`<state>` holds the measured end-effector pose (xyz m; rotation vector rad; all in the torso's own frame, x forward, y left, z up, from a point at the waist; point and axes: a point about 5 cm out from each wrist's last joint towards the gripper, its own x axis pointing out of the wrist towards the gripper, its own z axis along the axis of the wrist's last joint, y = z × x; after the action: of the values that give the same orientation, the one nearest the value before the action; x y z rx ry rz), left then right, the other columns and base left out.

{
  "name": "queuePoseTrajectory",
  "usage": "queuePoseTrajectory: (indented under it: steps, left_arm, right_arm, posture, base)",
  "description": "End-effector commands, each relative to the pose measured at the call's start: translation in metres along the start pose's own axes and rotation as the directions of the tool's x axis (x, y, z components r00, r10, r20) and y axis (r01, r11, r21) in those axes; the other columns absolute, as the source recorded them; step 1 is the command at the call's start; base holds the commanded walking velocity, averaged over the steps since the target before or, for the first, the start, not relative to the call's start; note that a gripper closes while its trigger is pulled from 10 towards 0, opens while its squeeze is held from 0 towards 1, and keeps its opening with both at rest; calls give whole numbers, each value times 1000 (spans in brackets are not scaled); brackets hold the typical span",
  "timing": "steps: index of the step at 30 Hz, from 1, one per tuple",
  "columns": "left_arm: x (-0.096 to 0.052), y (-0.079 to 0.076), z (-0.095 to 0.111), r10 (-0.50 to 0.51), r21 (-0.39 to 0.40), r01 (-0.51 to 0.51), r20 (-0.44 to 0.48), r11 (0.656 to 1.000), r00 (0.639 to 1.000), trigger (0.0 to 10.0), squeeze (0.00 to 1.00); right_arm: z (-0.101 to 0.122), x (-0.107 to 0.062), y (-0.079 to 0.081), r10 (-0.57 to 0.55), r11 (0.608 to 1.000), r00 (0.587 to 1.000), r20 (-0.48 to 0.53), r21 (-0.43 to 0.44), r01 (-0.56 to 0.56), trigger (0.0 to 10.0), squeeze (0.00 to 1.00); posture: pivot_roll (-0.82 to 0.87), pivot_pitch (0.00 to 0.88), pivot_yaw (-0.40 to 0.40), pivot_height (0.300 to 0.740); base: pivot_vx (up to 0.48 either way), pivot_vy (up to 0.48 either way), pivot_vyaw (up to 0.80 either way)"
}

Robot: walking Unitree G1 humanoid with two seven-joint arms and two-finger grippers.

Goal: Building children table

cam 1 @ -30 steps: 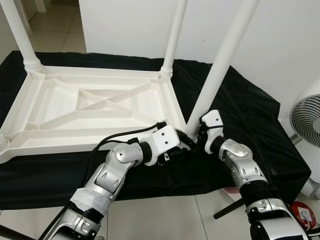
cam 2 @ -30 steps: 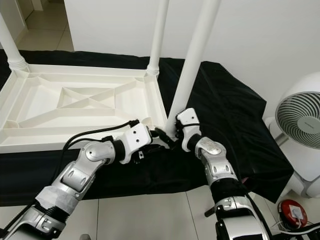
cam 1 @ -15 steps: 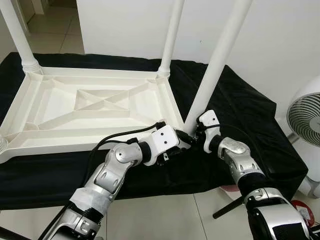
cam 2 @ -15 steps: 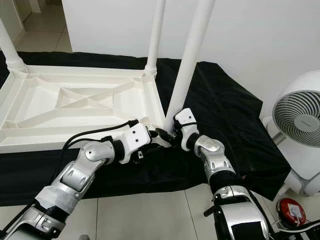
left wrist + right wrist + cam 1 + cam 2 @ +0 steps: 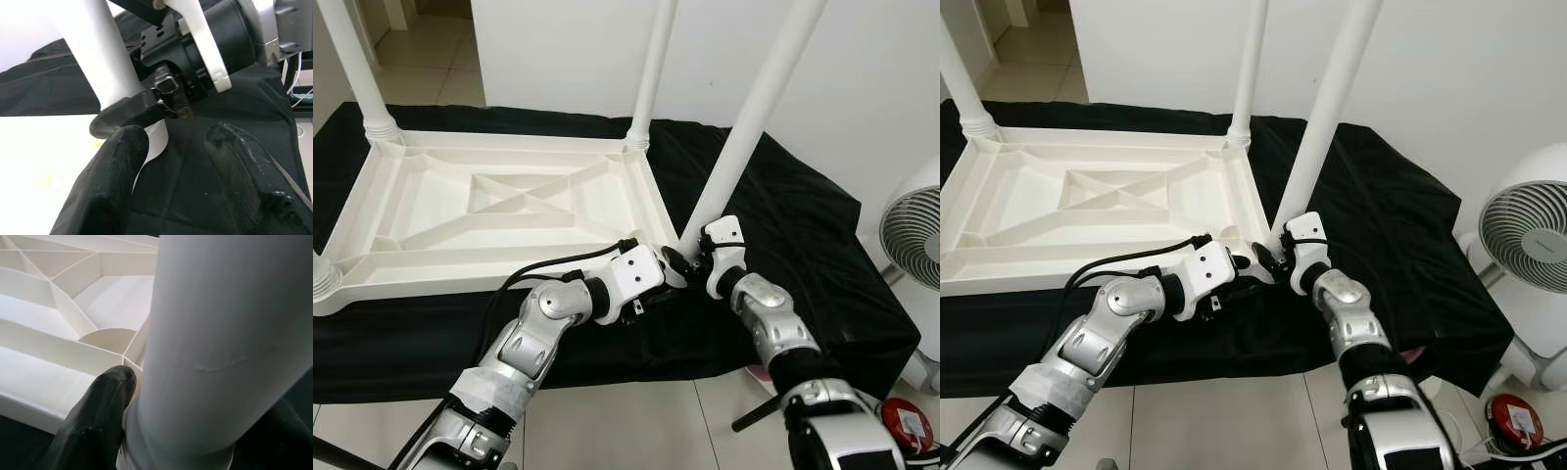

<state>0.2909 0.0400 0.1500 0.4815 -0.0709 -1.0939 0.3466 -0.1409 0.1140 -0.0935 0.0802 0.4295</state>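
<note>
Leg leans at the tabletop corner socket; right tool pinches its base, left tool spread beside. Straighten the leg before you press down.

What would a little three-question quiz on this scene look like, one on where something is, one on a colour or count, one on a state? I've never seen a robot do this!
1. Where are the robot's two hands?
A. At the foot of the near right table leg
B. On the fan
C. On the floor

2. What colour is the cloth under the table top?
A. Red
B. Black
C. Yellow

3. How does the table top lie?
A. On its edge
B. Right way up
C. Upside down, ribs showing

Answers:
1 A: the left hand and right hand meet at the base of the near right leg.
2 B: the cloth is black.
3 C: the table top shows its ribbed underside, with legs pointing up.
</note>
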Motion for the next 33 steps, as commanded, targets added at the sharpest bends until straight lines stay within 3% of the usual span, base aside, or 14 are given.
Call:
queuePoseTrajectory:
  steps: [1, 5, 8, 9, 11, 16, 17, 19, 20, 23, 29, 30, 31, 33]
  left_arm:
    - [3, -2, 3, 31, 8, -31, 10, 999, 999, 10000, 0]
    - [3, -3, 3, 24, 7, -24, 9, 1000, 1000, 10000, 0]
    - [3, -4, 2, 20, 7, -20, 7, 1000, 1000, 10000, 0]
    - [3, -4, 2, 20, 7, -20, 7, 1000, 1000, 10000, 0]
    - [3, -5, 2, 16, 10, -16, 4, 1000, 1000, 10000, 0]
    - [3, -5, 1, 16, 10, -16, 2, 1000, 1000, 10000, 0]
    - [3, -5, 1, 14, 11, -14, 1, 1000, 1000, 10000, 0]
    - [3, -5, 1, 14, 11, -14, 1, 1000, 1000, 10000, 0]
    - [3, -5, 1, 14, 12, -14, 1, 1000, 1000, 10000, 0]
    - [4, -4, 1, 16, 13, -16, 1, 1000, 1000, 10000, 0]
    - [4, -4, 1, 18, 13, -18, 2, 1000, 1000, 10000, 0]
    - [4, -4, 1, 19, 12, -19, 1, 1000, 1000, 10000, 0]
    - [3, -4, 1, 19, 12, -19, 1, 1000, 1000, 10000, 0]
    - [3, -4, 1, 20, 13, -20, 1, 1000, 1000, 10000, 0]
  right_arm:
    - [-16, -8, -5, -77, 995, 994, -72, 61, 82, 10000, 0]
    - [-11, -11, 12, -253, 958, 967, -32, 132, 255, 10000, 0]
    - [-6, -13, 24, -401, 896, 915, -46, 185, 403, 10000, 0]
    - [-6, -13, 24, -401, 896, 915, -46, 185, 403, 10000, 0]
    - [0, -15, 29, -471, 856, 881, -52, 215, 470, 10000, 0]
    - [6, -15, 32, -473, 856, 880, -33, 219, 468, 10000, 0]
    - [8, -17, 30, -465, 864, 885, -19, 209, 459, 10000, 639]
    - [8, -17, 30, -465, 864, 885, -19, 209, 459, 10000, 639]
    - [8, -17, 28, -461, 869, 887, -13, 199, 454, 10000, 1000]
    - [8, -20, 24, -453, 874, 891, -18, 189, 448, 10000, 1000]
    - [9, -21, 17, -322, 932, 947, 3, 178, 316, 10000, 1000]
    - [9, -22, 15, -258, 952, 966, 13, 175, 251, 10000, 647]
    - [8, -24, 13, -202, 966, 979, 23, 168, 196, 10000, 0]
    - [8, -25, 12, -149, 977, 988, 29, 160, 142, 10000, 0]
  posture:
    - [-46, 0, -89, 740]
    - [-49, 0, -87, 740]
    - [-49, 0, -88, 740]
    - [-49, 0, -88, 740]
    - [-47, 0, -89, 740]
    - [-51, 0, -86, 740]
    - [-53, 0, -86, 740]
    - [-53, 0, -86, 740]
    - [-55, 0, -85, 740]
    - [-54, 0, -88, 740]
    - [-53, 0, -89, 740]
    - [-53, 0, -89, 740]
    - [-53, 0, -89, 740]
    - [-53, 0, -89, 740]
  base:
    - [0, 0, 0]
    - [0, 0, 0]
    - [0, 0, 0]
    - [0, 0, 0]
    - [0, 0, 0]
    - [0, 0, 0]
    - [0, 0, 0]
    - [0, 0, 0]
    - [0, 0, 0]
    - [0, 0, 0]
    - [0, 0, 0]
    - [0, 0, 0]
    - [0, 0, 0]
    - [0, 0, 0]
